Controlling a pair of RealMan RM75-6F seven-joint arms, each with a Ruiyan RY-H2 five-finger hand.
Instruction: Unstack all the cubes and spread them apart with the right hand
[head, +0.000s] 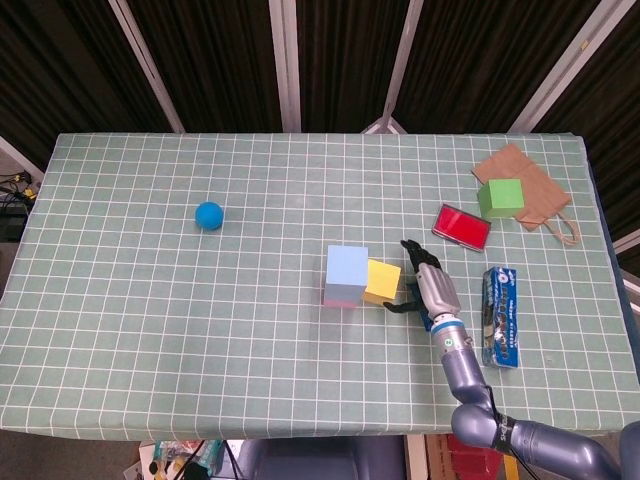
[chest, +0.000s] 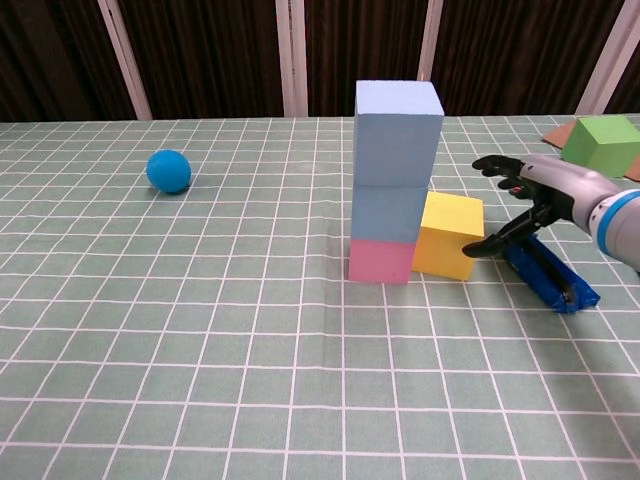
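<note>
A stack of cubes stands mid-table: a pale blue cube (chest: 398, 118) on top, a darker blue cube (chest: 390, 212) under it, a pink cube (chest: 379, 260) at the bottom. From the head view only the top blue cube (head: 347, 270) and a pink edge show. A yellow cube (chest: 449, 235) (head: 382, 281) sits on the cloth against the stack's right side. My right hand (chest: 524, 197) (head: 421, 281) hovers open just right of the yellow cube, fingers spread, thumb near the cube's lower right edge. A green cube (chest: 603, 145) (head: 500, 197) sits far right on a paper bag. The left hand is out of sight.
A dark blue packet (chest: 545, 273) lies under my right hand. A red box (head: 461, 226), a brown paper bag (head: 530, 185) and a blue snack pack (head: 500, 314) lie on the right. A blue ball (head: 208, 214) rests on the left of the checked cloth.
</note>
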